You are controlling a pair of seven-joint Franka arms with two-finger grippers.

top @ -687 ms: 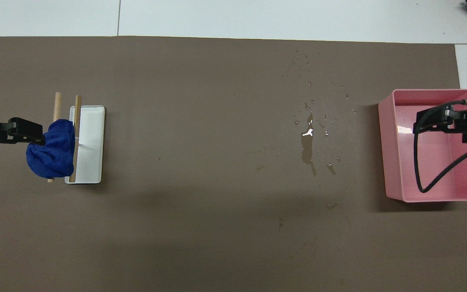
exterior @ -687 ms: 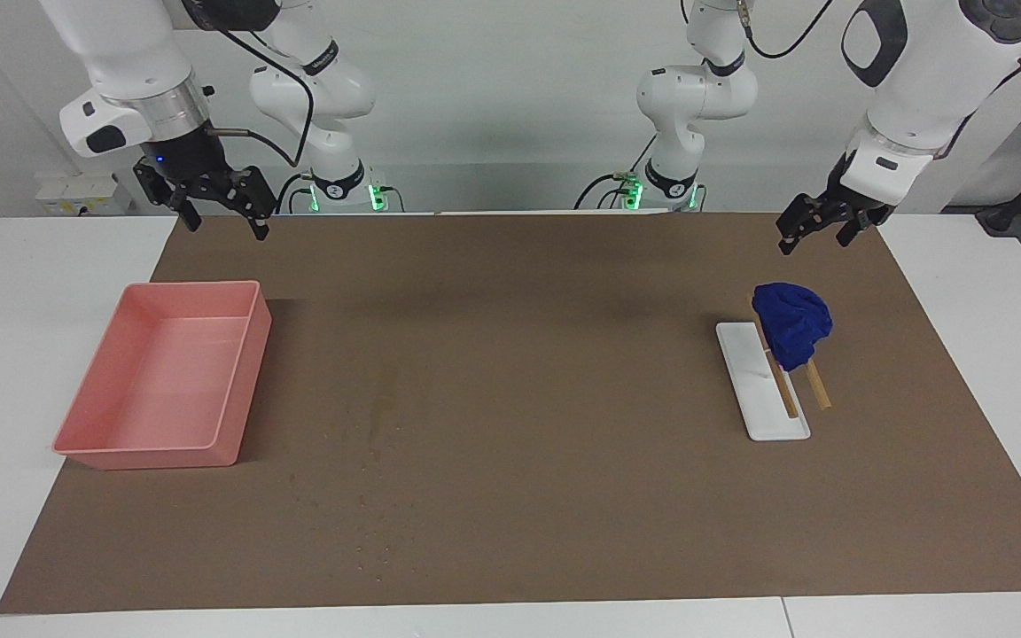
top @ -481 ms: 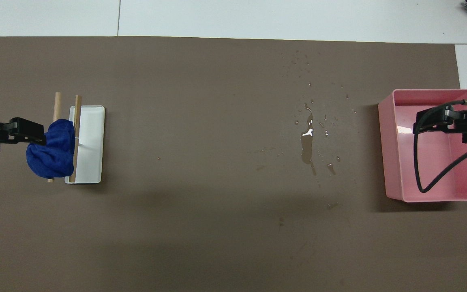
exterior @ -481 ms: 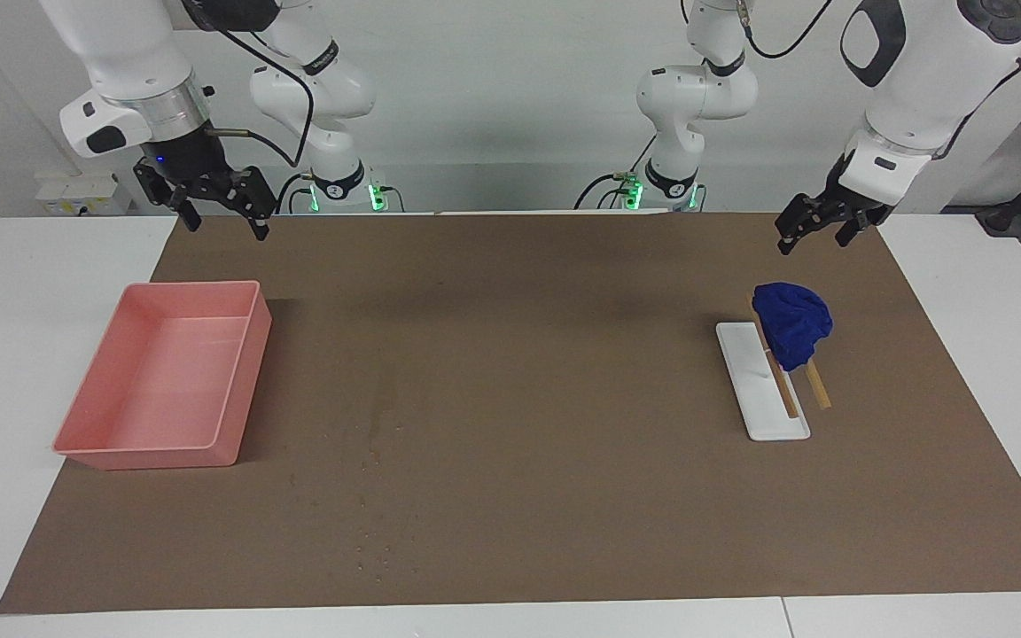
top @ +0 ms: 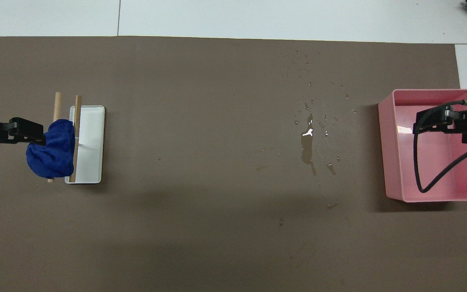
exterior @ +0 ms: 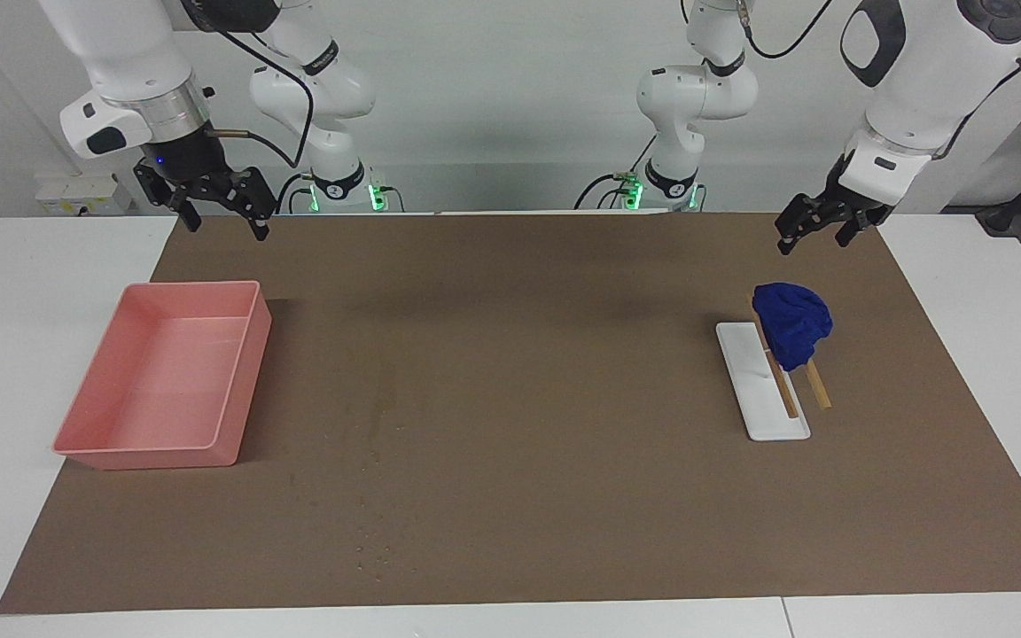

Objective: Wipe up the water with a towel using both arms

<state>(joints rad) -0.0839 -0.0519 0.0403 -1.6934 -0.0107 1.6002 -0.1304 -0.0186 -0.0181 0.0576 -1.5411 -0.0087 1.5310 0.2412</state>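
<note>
The royal-blue towel [exterior: 792, 323] [top: 51, 154] lies crumpled across two wooden sticks [exterior: 816, 385] beside a white tray [exterior: 754, 390], toward the left arm's end of the table. My left gripper [exterior: 816, 239] [top: 24, 132] hangs open in the air over the mat just beside the towel, clear of it. The water [top: 307, 146] [exterior: 378, 416] is a thin streak with scattered droplets on the brown mat, beside the pink tray [exterior: 147, 459]. My right gripper [exterior: 227, 226] [top: 452, 125] hangs open and empty over the pink tray.
The brown mat [exterior: 546, 372] covers most of the white table. The pink tray [top: 387, 150] stands at the right arm's end, and a black cable loops below the right gripper. The white tray [top: 91, 138] lies flat on the mat.
Both grippers have stayed still. The towel, the water and the trays have not moved.
</note>
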